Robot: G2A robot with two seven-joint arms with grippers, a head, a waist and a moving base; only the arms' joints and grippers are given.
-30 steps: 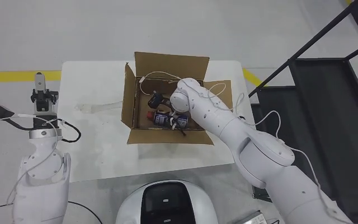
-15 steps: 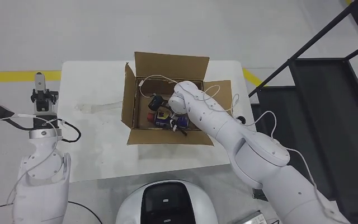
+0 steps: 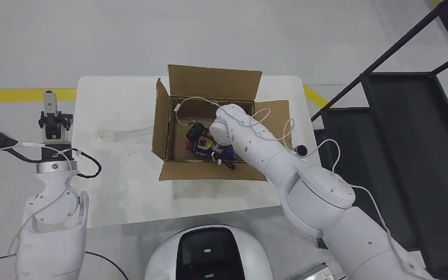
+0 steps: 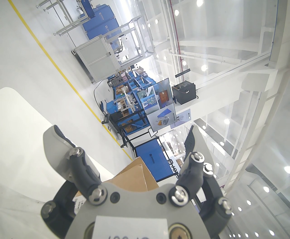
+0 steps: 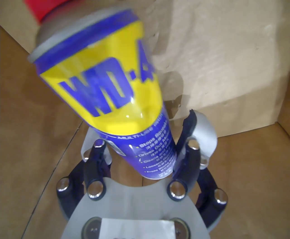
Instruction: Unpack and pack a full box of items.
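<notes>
An open cardboard box (image 3: 210, 75) stands on the white table (image 3: 112, 182). My right gripper (image 3: 213, 143) is down inside it, closing on the lower end of a blue and yellow spray can (image 5: 102, 86) with a red cap (image 5: 43, 6). The can (image 3: 199, 143) sits tilted between the fingers (image 5: 192, 135), still resting in the box. A dark item (image 3: 194, 129) lies beside it in the box. My left gripper (image 4: 123, 133) is open and holds nothing, at the table's far left edge (image 3: 52, 124).
A clear plastic wrap (image 3: 122, 131) lies on the table left of the box. A small black round object (image 3: 302, 149) sits by the right flap. Black metal stairs (image 3: 392, 105) stand to the right of the table. A box corner (image 4: 136, 172) shows behind the left gripper.
The right gripper has shifted slightly left inside the box and is closing on the spray can. The left arm has not moved.
</notes>
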